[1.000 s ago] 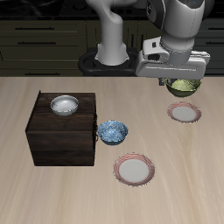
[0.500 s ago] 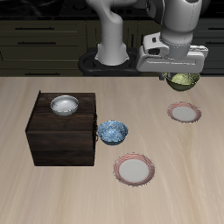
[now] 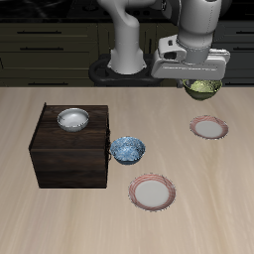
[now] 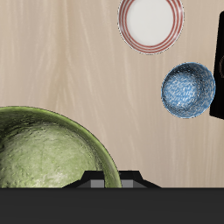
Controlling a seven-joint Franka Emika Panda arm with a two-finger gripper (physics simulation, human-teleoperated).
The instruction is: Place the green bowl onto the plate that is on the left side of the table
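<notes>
Above the table's back part, in the exterior view, the small yellow-green glossy bowl is held clamped in the two-finger gripper, clear of the pinkish-red-rimmed flat plate below. From the wrist, the bowl is seen alongside a blue speckled bowl.

Green bowl aloft — plate bare

Dark wooden cabinet, white-grey bowl on top, blue speckled bowl beside it
</notes>
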